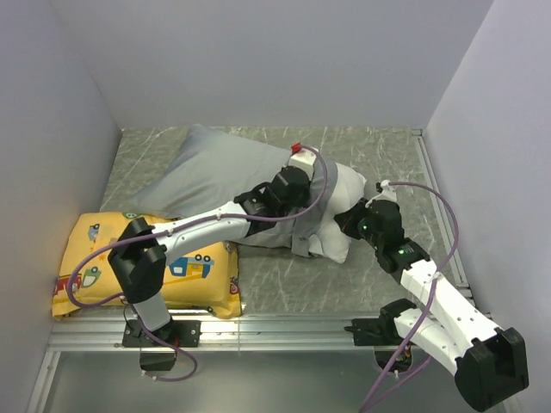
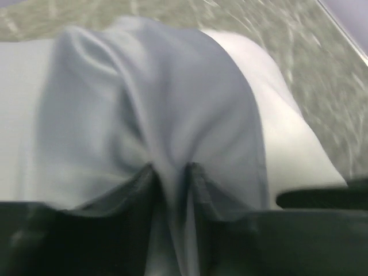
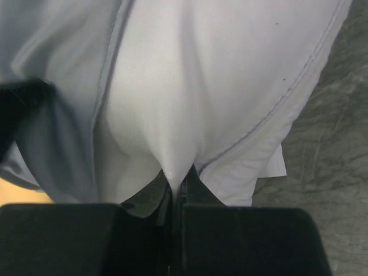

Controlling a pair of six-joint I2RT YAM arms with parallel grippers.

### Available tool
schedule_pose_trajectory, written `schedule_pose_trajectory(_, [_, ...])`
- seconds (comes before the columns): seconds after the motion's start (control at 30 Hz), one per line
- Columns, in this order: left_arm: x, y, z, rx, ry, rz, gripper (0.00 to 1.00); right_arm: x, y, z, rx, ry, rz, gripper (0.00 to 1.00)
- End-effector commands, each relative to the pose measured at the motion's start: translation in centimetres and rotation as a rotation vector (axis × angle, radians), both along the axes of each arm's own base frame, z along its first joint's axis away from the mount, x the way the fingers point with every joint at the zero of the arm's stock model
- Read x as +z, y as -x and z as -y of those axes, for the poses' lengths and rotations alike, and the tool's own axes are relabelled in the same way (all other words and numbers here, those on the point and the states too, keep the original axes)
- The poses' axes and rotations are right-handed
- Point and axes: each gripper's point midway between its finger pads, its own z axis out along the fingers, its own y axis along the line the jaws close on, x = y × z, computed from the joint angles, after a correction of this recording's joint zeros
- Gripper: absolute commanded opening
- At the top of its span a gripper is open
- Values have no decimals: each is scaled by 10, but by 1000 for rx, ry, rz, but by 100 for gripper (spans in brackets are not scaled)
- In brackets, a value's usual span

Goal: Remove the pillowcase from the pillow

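Pinching left gripper [image 2: 172, 181]: your jaws are nipped on a raised fold of the pillowcase [image 1: 215, 168]; forearm stretched low toward the right.
Right gripper [image 3: 175, 184]: clamped on the pillow [image 1: 343, 245] at its end; elbow folded out to the right.
Pillowcase position: middle of the table [image 1: 284, 284], covering the pillow's left part; right end bare.
Yellow cushion [image 1: 103, 258]: near-left corner.

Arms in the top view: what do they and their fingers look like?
The left arm and right arm are white links with chunky black joint housings; a lilac cable loops along each. Small green lights glow on the right arm's joints. The fingers are black.
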Motion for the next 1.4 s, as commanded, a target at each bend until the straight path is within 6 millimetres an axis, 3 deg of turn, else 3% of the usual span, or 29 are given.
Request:
schedule_pose_trajectory(0.0, [41,-45,-43,213,-30,108,22,12,-16,27,-121,84,45,0])
schedule_pose_trajectory(0.03, [45,-66,-63,258,-14,105,1,18,-21,34,-148,85,54,0])
schedule_pose_trajectory(0.1, [56,-89,-85,313,12,108,1,22,-28,58,-212,69,48,0])
schedule_pose_trajectory(0.13, [55,-108,-108,372,-2,112,1,29,-29,64,-219,54,54,0])
schedule_pose_trajectory(0.2, [62,-126,-139,460,-25,130,0,43,-31,94,-312,60,81,0])
schedule_pose_trajectory(0.23, [65,-141,-174,539,-26,137,1,48,-30,103,-335,58,91,0])
schedule_pose_trajectory(0.3, [67,-155,-207,598,35,122,0,59,-23,127,-404,50,115,0])
schedule_pose_trajectory(0.33, [73,-165,-242,656,68,124,0,61,-21,133,-421,48,121,0])
schedule_pose_trajectory(0.43, [75,-171,-236,555,136,105,0,64,-20,129,-382,21,131,0])
schedule_pose_trajectory(0.5, [71,-164,-209,467,127,97,0,57,-23,118,-329,-9,113,0])
schedule_pose_trajectory(0.53, [66,-157,-186,418,121,93,0,53,-24,115,-315,-12,106,0])
schedule_pose_trajectory(0.6, [55,-148,-163,350,122,64,0,45,-26,113,-304,-2,96,0])
schedule_pose_trajectory(0.67, [48,-136,-139,293,133,48,7,39,-25,115,-309,18,80,0])
schedule_pose_trajectory(0.7, [38,-128,-132,272,142,25,10,38,-24,118,-314,37,76,7])
schedule_pose_trajectory(0.77, [44,-116,-116,229,179,35,23,37,-23,123,-325,70,65,31])
schedule_pose_trajectory(0.8, [42,-107,-109,210,190,28,33,49,-23,123,-325,74,88,52])
schedule_pose_trajectory(0.87, [46,-100,-102,192,205,35,42,63,-19,120,-307,80,115,64])
schedule_pose_trajectory(0.9, [45,-96,-100,187,200,33,49,82,-17,118,-304,82,163,71])
schedule_pose_trajectory(1.0, [55,-85,-94,166,202,47,58,108,-13,113,-289,125,198,76])
schedule_pose_trajectory(1.03, [62,-80,-91,158,213,57,60,108,-10,103,-256,135,189,76])
schedule_pose_trajectory(1.07, [63,-76,-92,158,212,57,63,112,-10,105,-279,163,197,77])
schedule_pose_trajectory(1.1, [72,-69,-91,147,223,70,67,116,-7,88,-227,171,210,78])
schedule_pose_trajectory(1.3, [85,-34,-100,123,230,86,72,104,0,53,-128,274,204,79])
schedule_pose_trajectory(1.33, [84,-28,-100,115,230,83,73,101,2,46,-101,284,203,79])
schedule_pose_trajectory(1.37, [64,-19,-105,132,199,42,73,92,2,42,-79,307,185,79])
